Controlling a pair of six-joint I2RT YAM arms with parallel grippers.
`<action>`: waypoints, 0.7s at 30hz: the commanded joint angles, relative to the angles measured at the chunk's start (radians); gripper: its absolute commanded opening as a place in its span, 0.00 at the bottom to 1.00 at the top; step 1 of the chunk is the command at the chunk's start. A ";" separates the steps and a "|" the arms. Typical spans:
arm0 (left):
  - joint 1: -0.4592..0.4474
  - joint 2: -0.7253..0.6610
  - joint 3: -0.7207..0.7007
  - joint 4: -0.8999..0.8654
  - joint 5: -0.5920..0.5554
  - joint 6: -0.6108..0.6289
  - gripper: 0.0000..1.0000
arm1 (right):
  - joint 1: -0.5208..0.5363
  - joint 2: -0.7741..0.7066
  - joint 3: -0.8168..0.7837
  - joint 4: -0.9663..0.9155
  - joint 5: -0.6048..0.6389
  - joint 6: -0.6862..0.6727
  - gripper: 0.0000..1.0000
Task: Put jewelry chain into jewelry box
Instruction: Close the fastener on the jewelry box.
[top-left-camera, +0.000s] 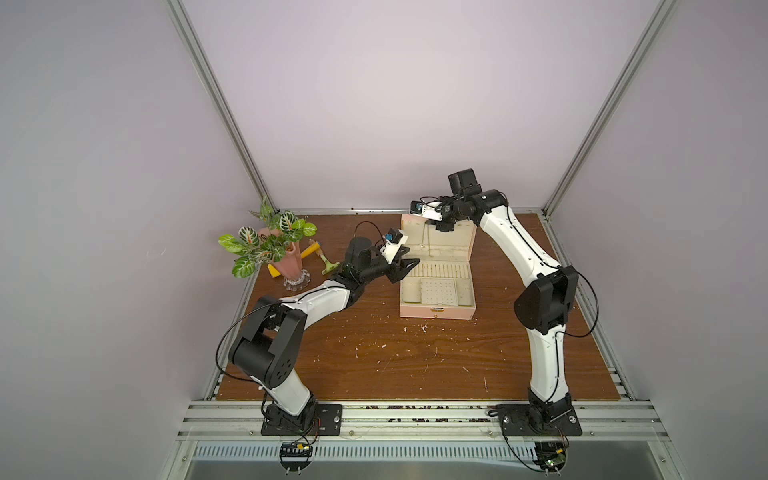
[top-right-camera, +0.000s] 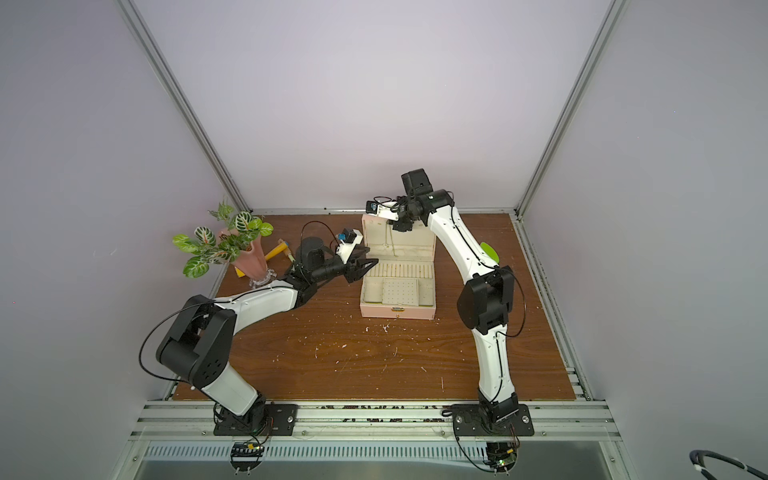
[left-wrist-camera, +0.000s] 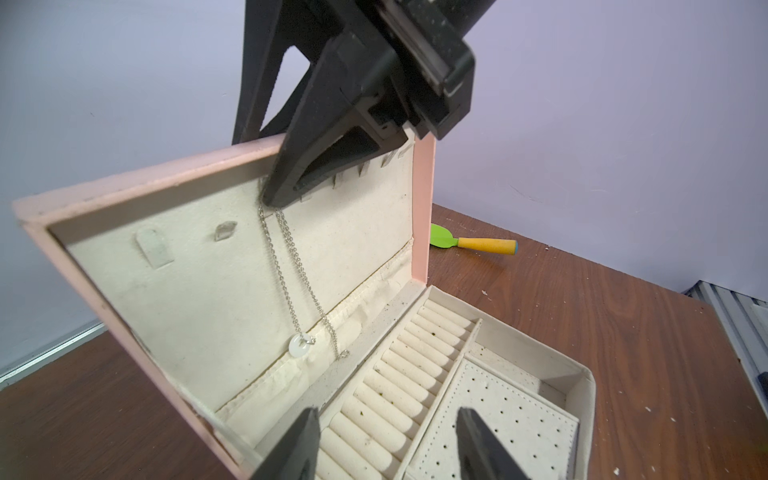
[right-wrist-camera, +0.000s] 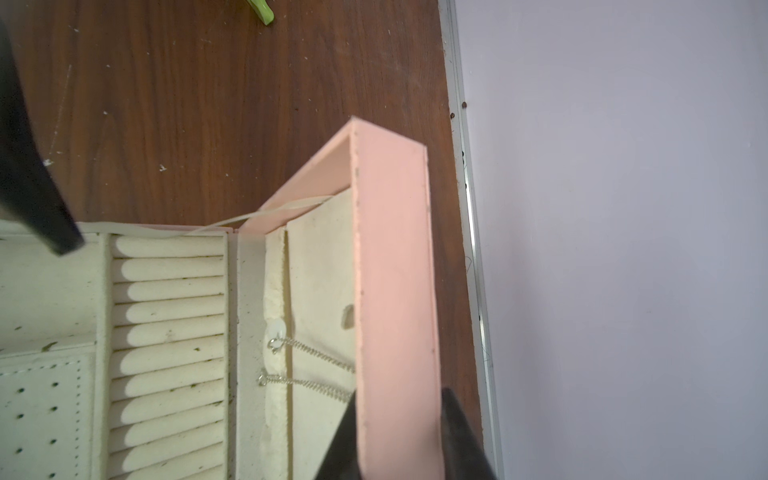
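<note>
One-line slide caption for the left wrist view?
Right claw straddles the lid rim of the open jewelry box; jewelry chain hangs down the lining.

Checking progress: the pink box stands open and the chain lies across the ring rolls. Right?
Not quite. The jewelry box stands open, but the jewelry chain hangs against the lid's lining, not across the ring rolls, as the left wrist view shows.

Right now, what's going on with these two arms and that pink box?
The jewelry box stands open, lid upright. The right gripper straddles the lid's top rim, and the jewelry chain hangs down the lining from under its inner finger; whether it's pinched is unclear. The left gripper hovers open beside the box, empty.
</note>
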 joint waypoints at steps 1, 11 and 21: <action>0.011 -0.001 0.030 -0.004 0.005 0.013 0.56 | 0.010 -0.015 -0.004 0.005 0.004 0.029 0.02; 0.012 -0.014 0.026 -0.009 0.002 0.017 0.56 | 0.012 -0.052 -0.009 0.061 0.001 0.070 0.39; 0.012 -0.059 0.024 -0.042 -0.015 0.057 0.56 | 0.025 -0.152 0.015 0.135 0.011 0.208 0.71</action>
